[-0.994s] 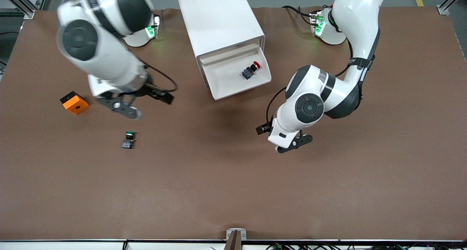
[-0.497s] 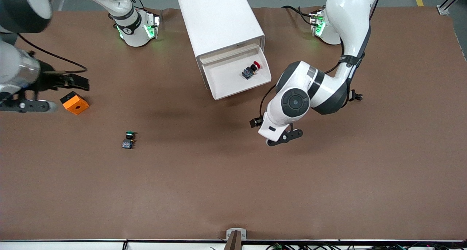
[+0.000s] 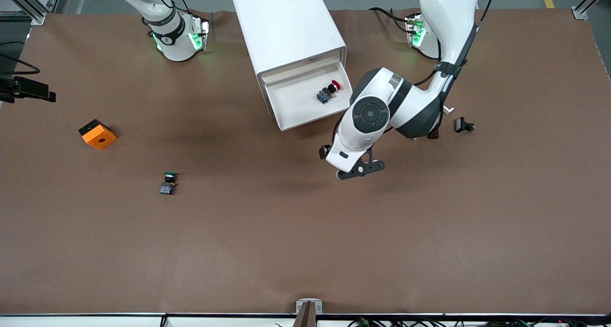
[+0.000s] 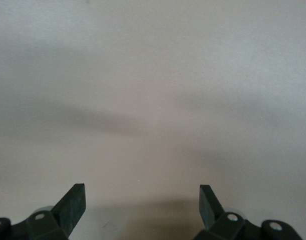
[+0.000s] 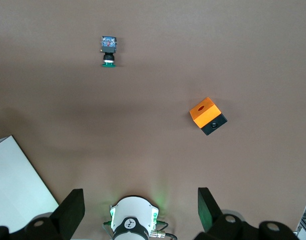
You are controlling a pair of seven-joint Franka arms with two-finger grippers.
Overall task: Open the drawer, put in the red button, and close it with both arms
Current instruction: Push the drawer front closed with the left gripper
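The red button [image 3: 329, 90] lies in the open drawer [image 3: 310, 119] of the white cabinet [image 3: 286, 26]. My left gripper [image 3: 355, 170] hangs over bare table just in front of the drawer, at its corner toward the left arm's end. In the left wrist view the gripper [image 4: 141, 194] is open and empty, with only table under it. My right gripper [image 5: 141, 199] is open and empty, high over the right arm's end of the table. In the front view only a black part of that hand [image 3: 29, 89] shows at the edge.
A green-capped button [image 3: 168, 182] and an orange-and-black block [image 3: 98, 134] lie toward the right arm's end; both show in the right wrist view, the button [image 5: 108, 50] and the block [image 5: 208, 116]. A small black part [image 3: 464, 125] lies near the left arm.
The right arm has swung away from the table's middle to its own end and almost out of the front view. The left hand has moved closer to the drawer's front.
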